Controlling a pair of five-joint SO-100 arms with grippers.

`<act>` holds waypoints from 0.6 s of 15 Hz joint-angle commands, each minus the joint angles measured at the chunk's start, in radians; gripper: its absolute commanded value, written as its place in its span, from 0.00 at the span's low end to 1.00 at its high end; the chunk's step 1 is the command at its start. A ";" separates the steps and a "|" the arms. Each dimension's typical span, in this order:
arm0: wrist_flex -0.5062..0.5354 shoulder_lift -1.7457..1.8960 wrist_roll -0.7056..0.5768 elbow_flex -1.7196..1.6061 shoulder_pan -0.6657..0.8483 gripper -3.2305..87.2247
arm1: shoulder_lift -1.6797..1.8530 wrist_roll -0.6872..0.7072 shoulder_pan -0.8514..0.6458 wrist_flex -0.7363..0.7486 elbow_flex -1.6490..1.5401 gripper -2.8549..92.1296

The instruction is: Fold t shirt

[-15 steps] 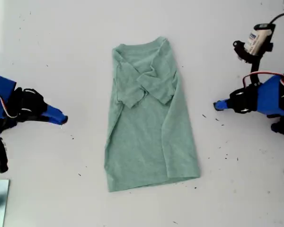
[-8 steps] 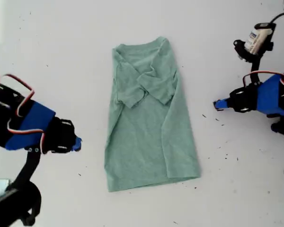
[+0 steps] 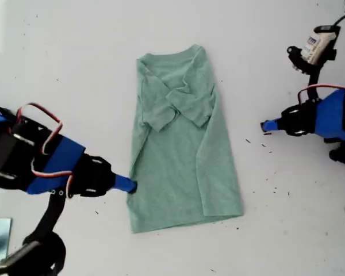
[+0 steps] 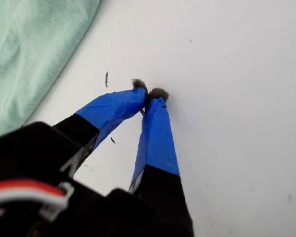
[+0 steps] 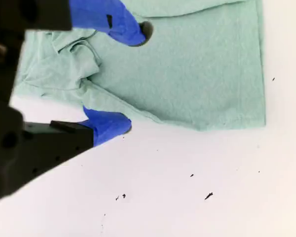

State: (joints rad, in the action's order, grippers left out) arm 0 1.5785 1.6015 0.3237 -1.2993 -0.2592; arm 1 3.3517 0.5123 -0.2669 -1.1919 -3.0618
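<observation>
While my second gripper (image 5: 128,79) is reaching wide open over the t shirt (image 3: 184,144) edge at the exterior view's lower left, it should pinch both layers; my first gripper (image 4: 150,94) is resting closed.

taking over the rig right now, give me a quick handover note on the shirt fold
My first gripper: shut, empty, over the table at the exterior view's right, apart from the t shirt.
My second gripper: open, straddling the shirt's edge on the exterior view's left, near the hem; nothing gripped yet.
Done: sleeves and sides folded in, shirt lies as a narrow strip.
Left: probably grip that edge and fold hem toward collar.
</observation>
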 commanded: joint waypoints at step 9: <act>-0.328 -0.503 0.084 0.021 -0.104 0.03 | 0.020 0.015 0.009 -0.003 -0.054 0.06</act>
State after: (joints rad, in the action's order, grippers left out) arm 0 1.2778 1.1091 0.3712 -1.2763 -0.3206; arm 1 3.3548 0.5139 -0.2669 -1.1919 -3.0618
